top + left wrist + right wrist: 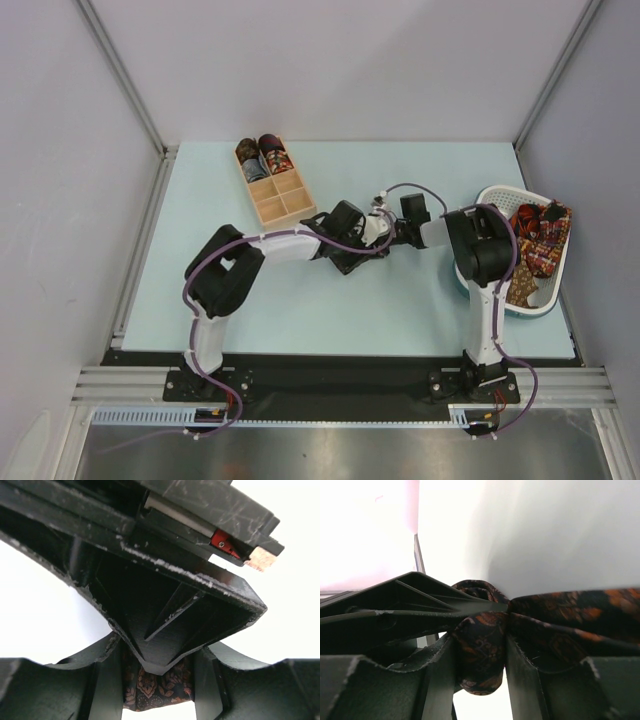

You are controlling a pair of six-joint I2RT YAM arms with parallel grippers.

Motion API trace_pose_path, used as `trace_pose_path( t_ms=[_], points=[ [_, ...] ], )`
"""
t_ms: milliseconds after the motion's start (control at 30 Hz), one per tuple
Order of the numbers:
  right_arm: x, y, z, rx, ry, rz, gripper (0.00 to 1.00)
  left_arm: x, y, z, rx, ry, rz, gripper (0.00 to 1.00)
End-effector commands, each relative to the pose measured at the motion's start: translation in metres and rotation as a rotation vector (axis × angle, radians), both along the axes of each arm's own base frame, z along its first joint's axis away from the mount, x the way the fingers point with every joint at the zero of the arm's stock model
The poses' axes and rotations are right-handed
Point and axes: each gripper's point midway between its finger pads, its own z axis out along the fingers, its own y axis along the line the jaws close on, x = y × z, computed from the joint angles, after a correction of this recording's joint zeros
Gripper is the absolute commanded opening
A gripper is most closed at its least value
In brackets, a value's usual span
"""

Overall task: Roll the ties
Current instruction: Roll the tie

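A dark maroon tie with an orange paisley pattern is held between both grippers above the middle of the table. In the right wrist view its coiled part fills the gap of my right gripper, and a flat length runs off to the right. In the left wrist view the same tie spans the fingers of my left gripper, with the right gripper's black finger pressed in from above. From above, the left gripper and right gripper meet tip to tip and hide the tie.
A wooden compartment box lies at the back left of the mat, with four rolled ties in its far cells. A white basket at the right edge holds several loose ties. Grey walls enclose the table.
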Motion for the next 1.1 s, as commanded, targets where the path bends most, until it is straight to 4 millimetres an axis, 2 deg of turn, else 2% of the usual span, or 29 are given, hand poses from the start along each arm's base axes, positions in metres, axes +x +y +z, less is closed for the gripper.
trace_pose_path(
  t_ms=[0, 400, 633, 667, 700, 733, 800, 833, 867, 900, 933, 967, 1000, 1067],
  points=[
    [0.012, -0.021, -0.029, -0.125, -0.010, -0.130, 0.46, -0.008, 0.005, -0.013, 0.044, 0.052, 0.002, 0.45],
    [0.031, -0.046, -0.012, -0.086, -0.044, -0.277, 0.50, -0.008, 0.005, -0.014, 0.046, 0.067, 0.007, 0.43],
    [0.040, -0.068, 0.014, -0.081, -0.151, -0.385, 0.53, -0.006, 0.007, -0.016, 0.043, 0.087, 0.025, 0.43],
    [0.042, -0.070, 0.027, -0.084, -0.195, -0.398, 0.53, -0.006, 0.007, -0.015, 0.042, 0.085, 0.026, 0.43],
    [0.042, -0.073, 0.031, -0.098, -0.212, -0.412, 0.53, -0.005, 0.006, -0.015, 0.042, 0.086, 0.028, 0.43],
    [0.041, -0.079, 0.027, -0.135, -0.219, -0.439, 0.54, -0.005, 0.007, -0.016, 0.046, 0.091, 0.030, 0.43],
    [0.041, -0.084, 0.043, -0.150, -0.275, -0.473, 0.54, -0.005, 0.007, -0.015, 0.043, 0.090, 0.033, 0.43],
    [0.035, -0.087, 0.043, -0.164, -0.278, -0.488, 0.54, -0.004, 0.007, -0.016, 0.044, 0.089, 0.033, 0.43],
    [0.037, -0.094, 0.044, -0.197, -0.306, -0.528, 0.54, -0.005, 0.006, -0.016, 0.042, 0.093, 0.033, 0.43],
    [0.037, -0.098, 0.063, -0.205, -0.367, -0.556, 0.54, -0.004, 0.006, -0.016, 0.040, 0.091, 0.033, 0.43],
    [0.032, -0.110, 0.053, -0.272, -0.359, -0.614, 0.55, -0.005, 0.005, -0.017, 0.038, 0.095, 0.031, 0.43],
    [0.028, -0.112, 0.056, -0.290, -0.383, -0.630, 0.55, -0.005, 0.005, -0.015, 0.034, 0.093, 0.030, 0.42],
    [0.026, -0.115, 0.074, -0.284, -0.435, -0.658, 0.54, -0.005, 0.005, -0.016, 0.036, 0.093, 0.031, 0.42],
    [0.013, -0.122, 0.069, -0.349, -0.459, -0.694, 0.54, -0.005, 0.005, -0.016, 0.031, 0.092, 0.031, 0.42]
  ],
)
